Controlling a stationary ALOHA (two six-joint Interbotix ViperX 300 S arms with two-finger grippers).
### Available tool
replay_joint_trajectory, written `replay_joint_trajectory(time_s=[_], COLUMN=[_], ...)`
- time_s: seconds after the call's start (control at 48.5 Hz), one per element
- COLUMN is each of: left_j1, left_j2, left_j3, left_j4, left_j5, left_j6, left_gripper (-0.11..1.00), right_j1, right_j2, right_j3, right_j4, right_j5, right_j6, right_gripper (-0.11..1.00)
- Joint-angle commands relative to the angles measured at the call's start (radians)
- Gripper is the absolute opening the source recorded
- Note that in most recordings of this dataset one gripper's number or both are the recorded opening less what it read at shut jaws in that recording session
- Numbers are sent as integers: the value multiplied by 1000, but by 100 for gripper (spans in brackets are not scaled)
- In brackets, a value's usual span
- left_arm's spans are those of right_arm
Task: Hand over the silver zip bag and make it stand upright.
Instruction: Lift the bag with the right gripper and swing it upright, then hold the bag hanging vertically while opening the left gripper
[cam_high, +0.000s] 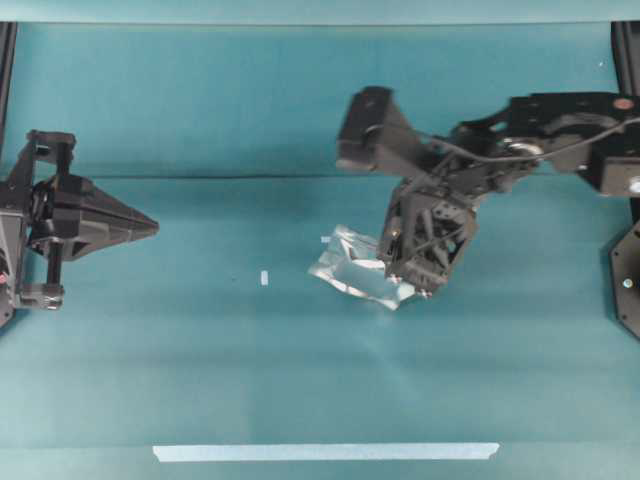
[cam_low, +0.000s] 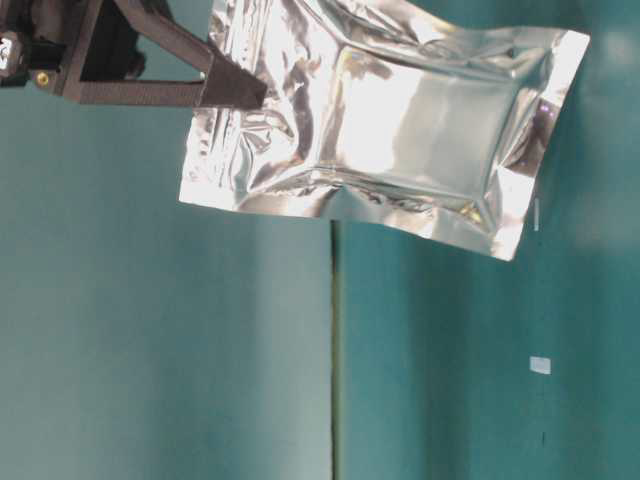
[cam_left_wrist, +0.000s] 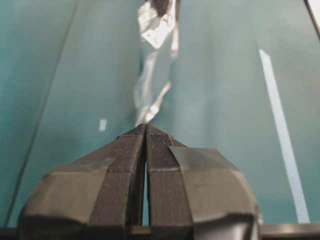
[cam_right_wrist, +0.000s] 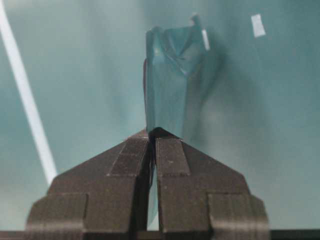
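The silver zip bag (cam_high: 355, 268) is a shiny crinkled foil pouch held off the table near the middle. It fills the top of the table-level view (cam_low: 400, 120), hanging broad side to the camera in the air. My right gripper (cam_high: 400, 262) is shut on one sealed edge of the bag (cam_right_wrist: 170, 85), which sticks out past the closed fingertips (cam_right_wrist: 170, 150). My left gripper (cam_high: 152, 228) is shut and empty at the far left, well apart from the bag, which shows edge-on far ahead in the left wrist view (cam_left_wrist: 155, 60).
A long pale tape strip (cam_high: 325, 452) lies along the table's front edge. A tiny white tag (cam_high: 264, 278) lies on the green cloth between the two grippers. A fold line crosses the cloth behind the arms.
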Motion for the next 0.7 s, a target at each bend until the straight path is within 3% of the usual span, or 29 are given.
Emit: replay_joint_trajectory(time_s=[0.0, 0.33, 0.474, 0.681], left_j1=[8, 28, 29, 40], left_j2=[6, 2, 6, 9], left_j3=[-2, 28, 31, 61], left_j4=[2, 2, 2, 0], left_j5=[-14, -69, -71, -143], left_j6=[-15, -52, -106, -179], left_gripper=[-1, -1, -1, -1], right_j1=[29, 87, 97, 101], right_j2=[21, 138, 155, 158], right_j3=[-81, -284, -321, -325], right_j4=[-63, -261, -291, -296], right_j5=[57, 262, 276, 276], right_j6=[-8, -6, -12, -15], right_gripper=[2, 2, 2, 2])
